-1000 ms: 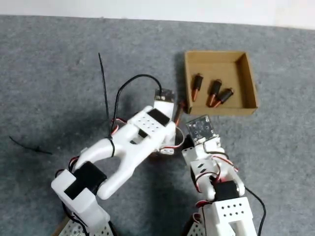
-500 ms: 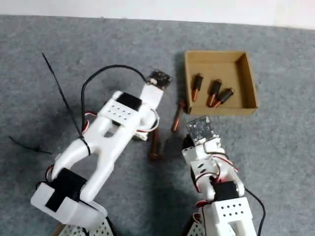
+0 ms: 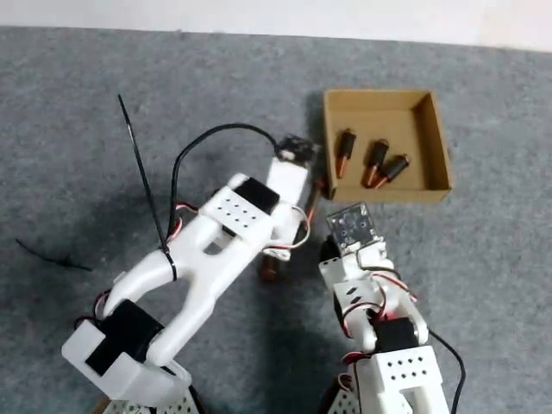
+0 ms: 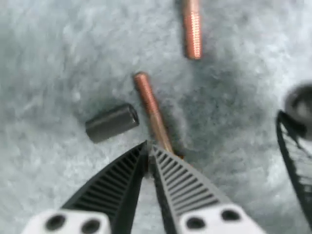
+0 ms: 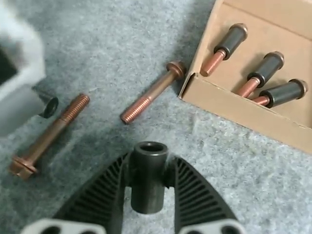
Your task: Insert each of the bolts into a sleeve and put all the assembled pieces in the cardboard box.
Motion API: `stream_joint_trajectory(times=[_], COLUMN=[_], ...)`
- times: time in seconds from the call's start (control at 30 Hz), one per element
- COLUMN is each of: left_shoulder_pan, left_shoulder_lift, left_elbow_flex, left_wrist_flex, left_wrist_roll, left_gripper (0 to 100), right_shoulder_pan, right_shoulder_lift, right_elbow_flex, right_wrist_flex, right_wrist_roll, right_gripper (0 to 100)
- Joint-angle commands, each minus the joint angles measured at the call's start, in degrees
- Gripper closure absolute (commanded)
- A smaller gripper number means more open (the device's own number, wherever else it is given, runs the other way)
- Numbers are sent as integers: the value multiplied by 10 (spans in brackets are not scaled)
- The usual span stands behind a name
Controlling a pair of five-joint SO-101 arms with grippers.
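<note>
Three assembled pieces (image 3: 375,162) (image 5: 263,66) lie in the cardboard box (image 3: 388,197) (image 5: 243,114). Two copper bolts lie on the carpet: one (image 3: 269,263) (image 5: 51,129) (image 4: 151,109) beside my left arm (image 3: 250,216), the other (image 3: 311,207) (image 5: 151,92) (image 4: 192,29) just outside the box wall. My left gripper (image 4: 148,148) is shut, its tips over the head end of the nearer bolt. Beside that bolt lies a loose black sleeve (image 4: 111,123). My right gripper (image 5: 148,161) is shut on a black sleeve (image 5: 148,185), held upright with its bore showing, a little short of the bolts.
Grey carpet covers the table. A black cable tie (image 3: 52,256) lies at the far left, and another (image 3: 138,164) sticks up from the left arm. The right arm (image 3: 358,259) stands close to the left arm, in front of the box.
The left arm swung out to the left, then came back right over the bolts. The bolt beside it stays on the carpet. The right arm has kept still.
</note>
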State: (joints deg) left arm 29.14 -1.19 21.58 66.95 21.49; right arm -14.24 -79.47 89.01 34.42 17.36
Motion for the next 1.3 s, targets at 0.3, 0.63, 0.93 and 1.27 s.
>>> stream_joint_trajectory(times=[0.3, 0.63, 0.93, 1.27], left_shoulder_pan=[-1, -10, -22, -23], left_shoulder_lift=[97, 209, 235, 233], left_elbow_flex=[-33, -132, -155, -157], left_wrist_flex=[-8, 41, 41, 42], left_wrist_roll=[47, 86, 85, 42], left_gripper=[814, 822, 1000, 996], right_shoulder_pan=[7, 7, 7, 7], right_shoulder_lift=[-12, -13, -13, -13], right_elbow_flex=[-7, -8, -8, -7], right_wrist_flex=[-14, -14, -14, -14], right_wrist_roll=[8, 8, 8, 8], right_gripper=[995, 995, 995, 995])
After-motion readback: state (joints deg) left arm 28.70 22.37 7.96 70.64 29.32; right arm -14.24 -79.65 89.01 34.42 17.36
